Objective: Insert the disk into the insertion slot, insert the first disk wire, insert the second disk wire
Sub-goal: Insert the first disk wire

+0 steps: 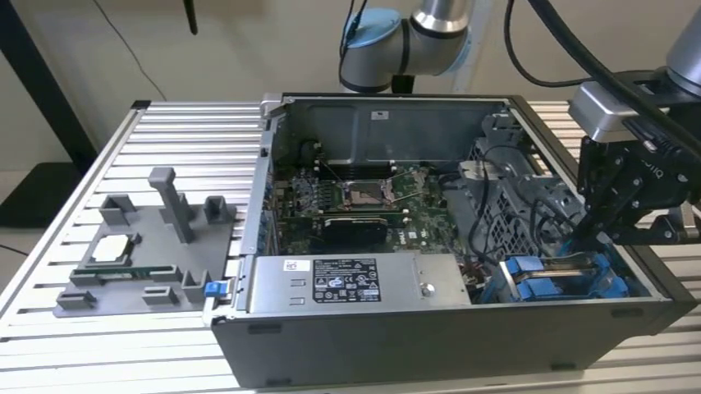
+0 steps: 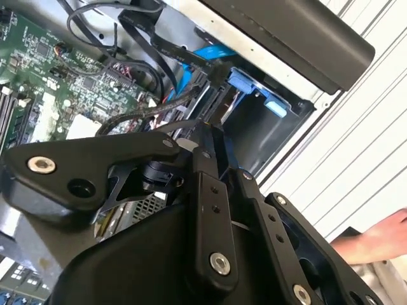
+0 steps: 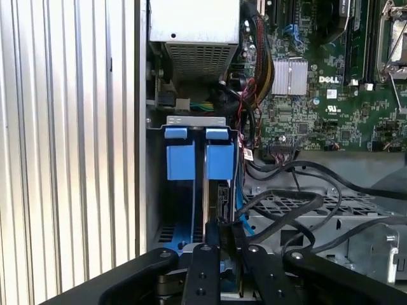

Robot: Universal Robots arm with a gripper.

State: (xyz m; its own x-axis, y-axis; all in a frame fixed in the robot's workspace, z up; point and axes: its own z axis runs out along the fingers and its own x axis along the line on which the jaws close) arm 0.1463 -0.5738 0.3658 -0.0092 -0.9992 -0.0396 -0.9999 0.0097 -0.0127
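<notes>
The open computer case [image 1: 438, 345] lies on a slatted table. At its corner on the exterior view's right, the grey insertion slot [image 3: 191, 121] holds two bright blue carriers side by side; the disk [image 3: 219, 162] [image 1: 547, 283] sits in one of them. My black gripper [image 1: 580, 238] reaches down into this bay. In the first wrist view its fingertips [image 3: 213, 232] stand close together on a dark connector [image 3: 222, 200] of a disk wire, pressed against the end of the disk, and my gripper [image 3: 224, 223] is shut on it. A blue flat cable [image 2: 191, 79] runs just beyond my gripper [image 2: 206, 130].
A grey power-supply box [image 1: 350, 283] sits beside the bay, with the green motherboard [image 1: 362, 201] behind it. Loose black cables [image 3: 299, 203] loop over the metal cage. A grey fixture with parts [image 1: 143, 254] stands on the table at the exterior view's left. A person's hand [image 2: 375, 238] rests outside the case.
</notes>
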